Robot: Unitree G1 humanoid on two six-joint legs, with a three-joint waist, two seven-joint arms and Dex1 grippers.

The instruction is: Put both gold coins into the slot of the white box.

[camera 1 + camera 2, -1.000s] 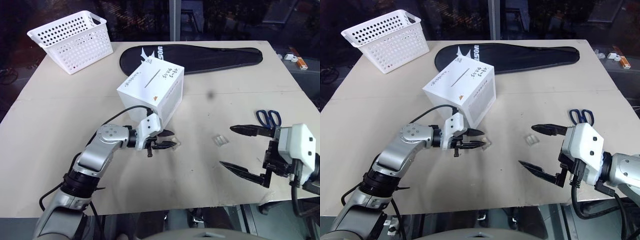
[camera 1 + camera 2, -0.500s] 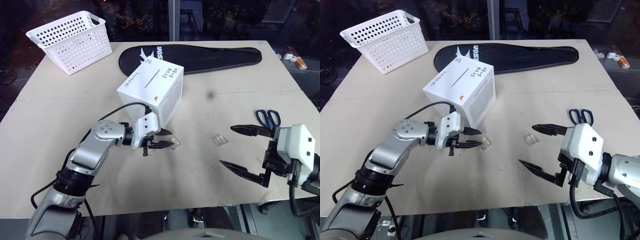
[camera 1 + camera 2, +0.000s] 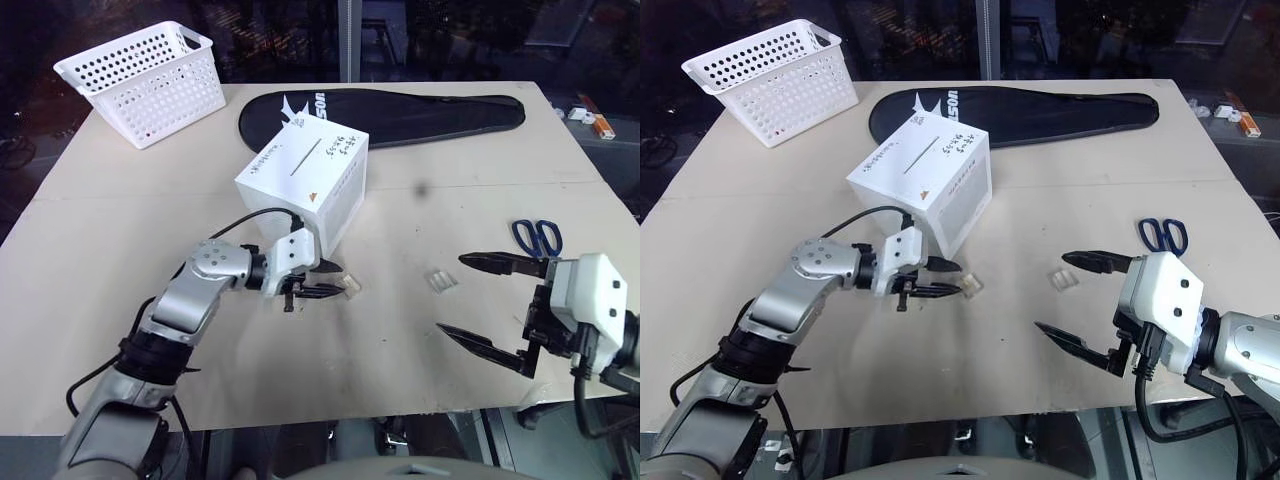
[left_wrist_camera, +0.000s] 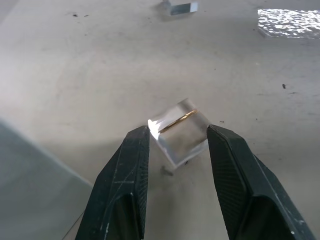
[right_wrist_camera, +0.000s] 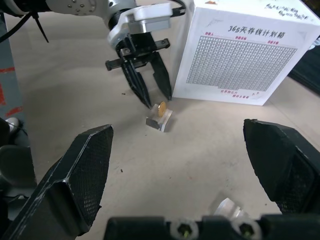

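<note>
Left to right. One white perforated plastic basket (image 3: 145, 82) at far left corner of the matte beige table (image 3: 480, 180). One long black racket cover (image 3: 400, 115) along the far edge. One white box (image 3: 302, 188), cube-shaped, tilted; thin dark slot (image 3: 306, 158) cut diagonally across the top among black handwriting, printed grid on the side panel.

Left gripper (image 4: 177, 137): two black fingers narrowed around one gold coin (image 4: 179, 120) in a clear square case, case tipped on the table just in front of the box. Contact on both pads not certain.

Second gold coin (image 3: 440, 281), same clear case, flat on the table between both grippers.

Right gripper (image 3: 482, 303): spread wide, empty. One pair of blue-handled scissors (image 3: 538, 236) just beyond it.
</note>
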